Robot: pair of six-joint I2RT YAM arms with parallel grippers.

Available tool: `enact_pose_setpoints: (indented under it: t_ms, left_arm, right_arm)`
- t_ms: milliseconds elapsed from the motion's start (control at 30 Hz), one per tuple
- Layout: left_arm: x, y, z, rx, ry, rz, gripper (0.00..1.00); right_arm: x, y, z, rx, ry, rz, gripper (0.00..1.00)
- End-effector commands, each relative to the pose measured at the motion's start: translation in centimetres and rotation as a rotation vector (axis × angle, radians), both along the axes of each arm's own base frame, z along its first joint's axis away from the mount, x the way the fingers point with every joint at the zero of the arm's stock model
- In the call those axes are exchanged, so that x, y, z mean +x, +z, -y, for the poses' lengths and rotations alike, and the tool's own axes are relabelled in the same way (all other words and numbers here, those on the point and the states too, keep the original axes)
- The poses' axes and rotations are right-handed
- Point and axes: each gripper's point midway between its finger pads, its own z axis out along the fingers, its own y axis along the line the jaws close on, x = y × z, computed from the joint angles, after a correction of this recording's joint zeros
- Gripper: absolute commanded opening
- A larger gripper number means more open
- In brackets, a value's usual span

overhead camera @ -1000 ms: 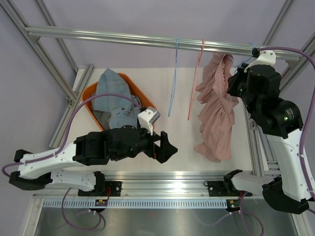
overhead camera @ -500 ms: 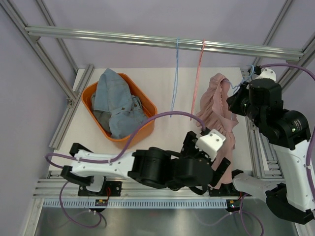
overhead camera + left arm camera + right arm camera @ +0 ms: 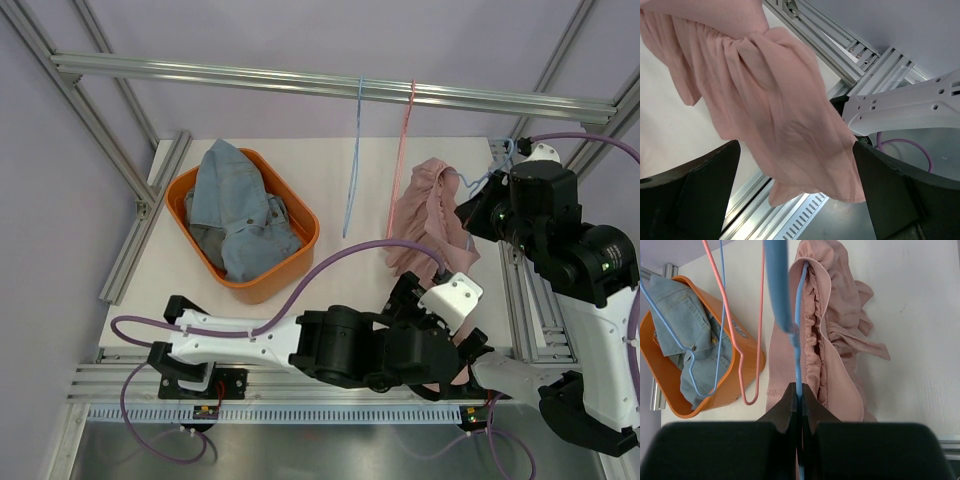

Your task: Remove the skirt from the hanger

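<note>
The skirt (image 3: 425, 215) is a pink, gathered, thin fabric and should be treated as light, fully limp and somewhat slippery. It will fold, stretch and slide rather than hold any shape, and its ruffles can snag on wire. It hangs by its elastic-looking waistband on a blue wire hanger (image 3: 798, 340) at the right side of the counter (image 3: 325, 170), with its lower folds reaching the near edge. The right gripper (image 3: 799, 399) has its jaws clenched on the hanger wire, and holds it clear of the overhead rail (image 3: 250, 78). The left gripper (image 3: 797, 170) has its jaws released and spread wide, with the lower part of the skirt hanging between them, not pinched. Recommended hold: gather a thick bunch of the lower fabric, since a single layer is likely to slip, then pull down and away so that the waistband slides off the hanger ends. No brand, label or legible writing is visible on the skirt, the hanger or the denim garment (image 3: 235, 210) inside the orange basket.
</note>
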Motion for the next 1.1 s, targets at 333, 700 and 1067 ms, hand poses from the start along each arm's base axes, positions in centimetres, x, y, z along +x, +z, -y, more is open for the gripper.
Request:
enact_pose_setpoints:
  t_ms: [333,700,1067]
  left_arm:
    - [1.6,-0.7,3.3,-0.057,-0.002,-0.053,0.99]
    - [0.6,-4.3,0.9,-0.027,0.025,-0.116,0.0]
    - [-2.9,-8.1,-3.8,0.007,0.071,-0.121,0.0]
  right_arm:
    - [0.0,2.3,-0.6,0.086,0.006,0.073,0.0]
    - [1.4,3.6,-0.1,0.078,-0.054,0.105,0.0]
    - [3.0,6.8,0.4,0.08,-0.125,0.135,0.0]
